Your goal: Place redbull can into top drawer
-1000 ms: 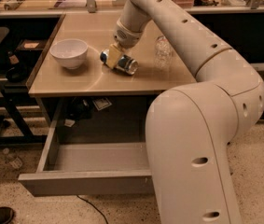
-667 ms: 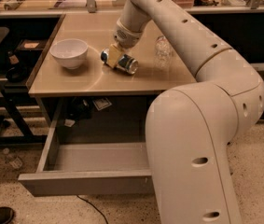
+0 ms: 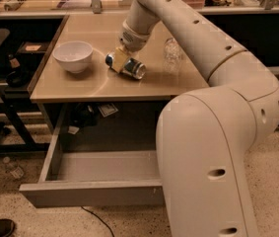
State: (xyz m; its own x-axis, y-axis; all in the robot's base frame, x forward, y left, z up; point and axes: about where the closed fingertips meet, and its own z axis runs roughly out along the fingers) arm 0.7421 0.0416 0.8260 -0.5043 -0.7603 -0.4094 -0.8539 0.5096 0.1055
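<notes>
Just one gripper (image 3: pixel 121 59) at one can (image 3: pixel 134 68)

Warm overhead light, soft sheen on the tabletop (image 3: pixel 99 85) — near the gripper (image 3: pixel 121 59) at the redbull can (image 3: pixel 133 68)

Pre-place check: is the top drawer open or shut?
Open. The top drawer is pulled out from under the table, its inside floor showing. The gripper is up on the tabletop at the redbull can.

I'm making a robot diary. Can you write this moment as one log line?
gripper: at redbull can | redbull can: lying on table near bowl | top drawer: open, can not in it
</notes>
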